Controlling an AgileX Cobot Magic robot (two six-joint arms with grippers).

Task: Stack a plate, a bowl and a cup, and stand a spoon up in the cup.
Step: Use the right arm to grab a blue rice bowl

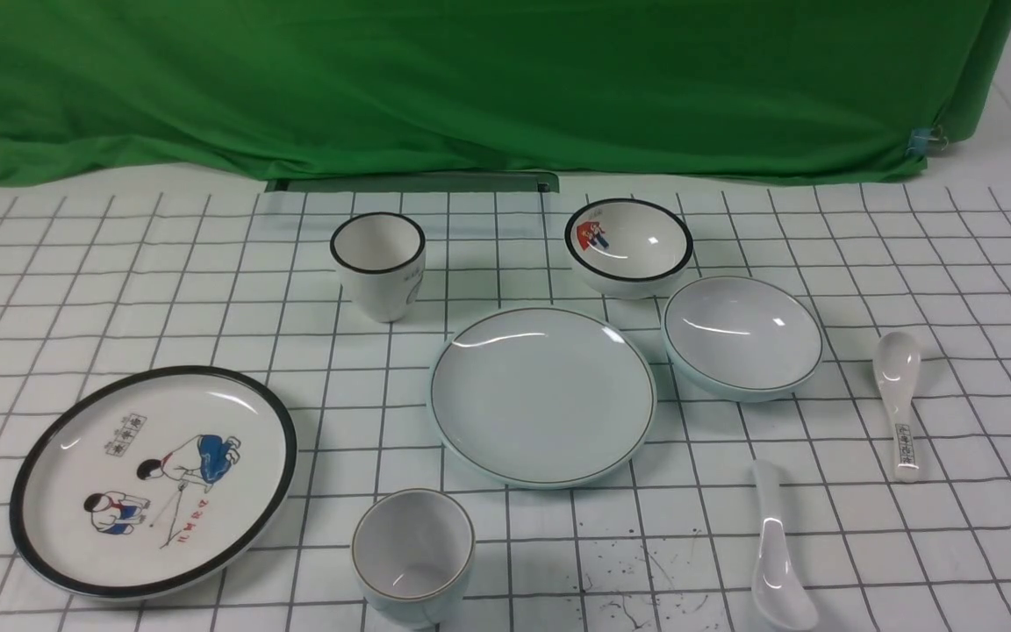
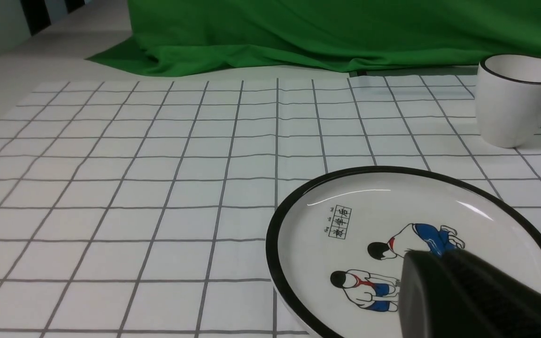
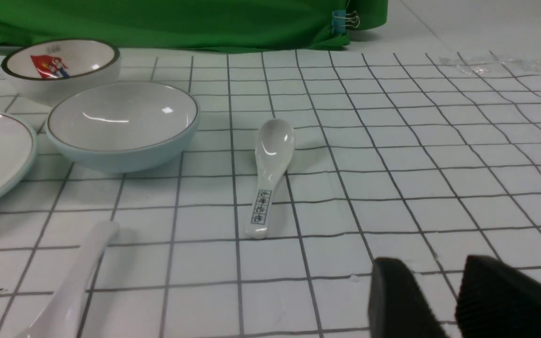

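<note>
The bowl [image 1: 742, 338] sits on the desk [image 1: 119, 290] just right of the plate [image 1: 542, 395], ahead-left of the nearer right end effector [image 3: 442, 277], which is narrowly parted and empty. The left end effector [image 2: 444, 281] hangs over the cartoon plate [image 2: 392, 206]; it is closed and empty.

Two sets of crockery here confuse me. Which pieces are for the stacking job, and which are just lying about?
For the job: plain plate, plain wide bowl, thin-rimmed cup, unmarked spoon.
Lying about: cartoon plate, cartoon bowl, black-rimmed cup, printed-handle spoon.
</note>
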